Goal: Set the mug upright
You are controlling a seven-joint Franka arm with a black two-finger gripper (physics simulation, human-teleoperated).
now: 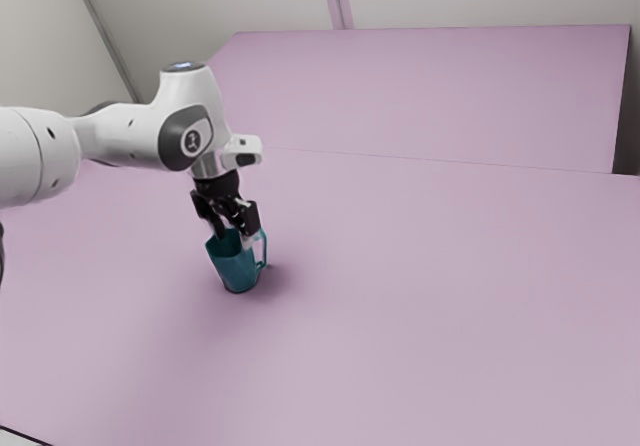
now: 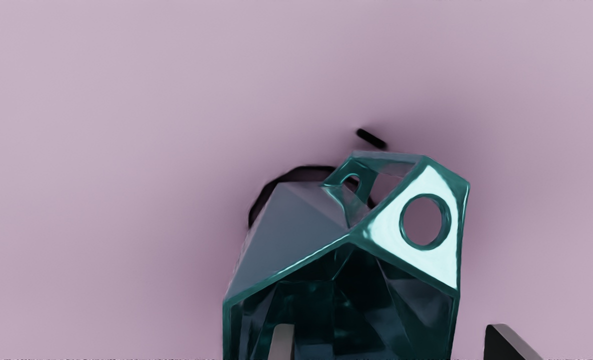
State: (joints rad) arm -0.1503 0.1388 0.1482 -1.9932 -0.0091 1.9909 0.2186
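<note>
The teal faceted mug [image 1: 234,268] stands on the pink table with its opening upward and its handle toward the exterior view's right. It looks slightly leaned there; whether its base rests flat I cannot tell. Directly above its rim is my gripper [image 1: 235,232], pointing down. In the wrist view the mug [image 2: 301,215] shows its dark inside and the handle with a round hole. My open gripper [image 2: 390,332] straddles one wall of the mug: one finger over the opening, the other outside beyond the rim, with space between the fingers and that wall.
The pink table [image 1: 430,296] stretches around the mug, widest toward the exterior view's right. A raised pink surface or panel [image 1: 430,91] is at the back, before pale walls. The arm comes in from the exterior view's left.
</note>
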